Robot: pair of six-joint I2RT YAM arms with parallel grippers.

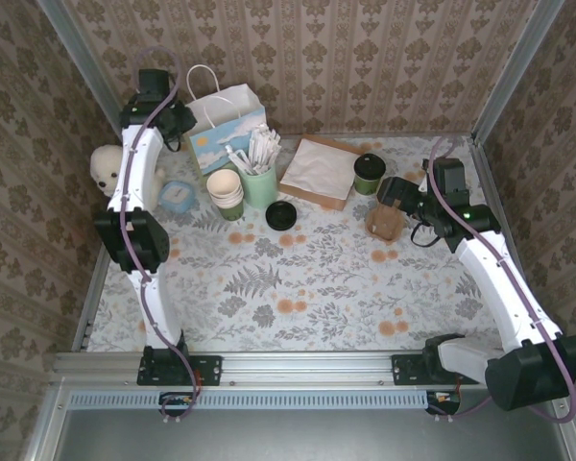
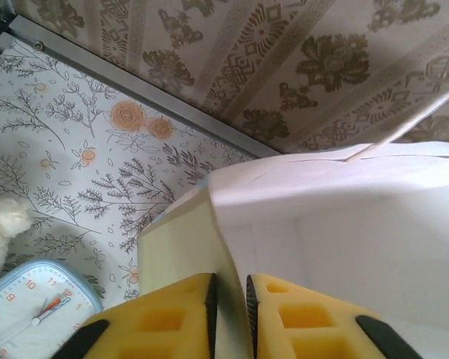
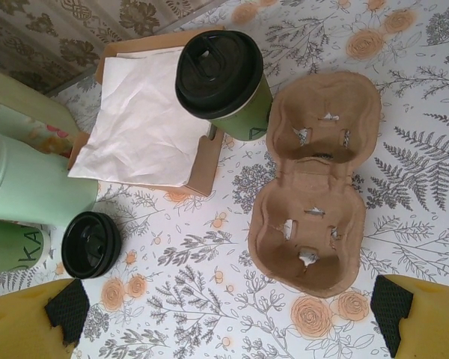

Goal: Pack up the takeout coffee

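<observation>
Lidded green coffee cup [image 3: 228, 86] stands upright on the surface [image 1: 269, 298] beside a napkin tray [image 3: 203, 164]. Likely light, crushable: hold its wall below the lid [image 3: 217, 71]. Right jaws gape nearby; left jaws pinch the rim of a paper bag [image 2: 344, 224].

Mock café booth (wallpapered walls [image 1: 317, 58]) stocked with takeout coffee [image 1: 370, 173].

In the left wrist view the paper bag [image 2: 359, 224] runs past the right edge — the clock [image 2: 30, 310] is cropped below.
</observation>
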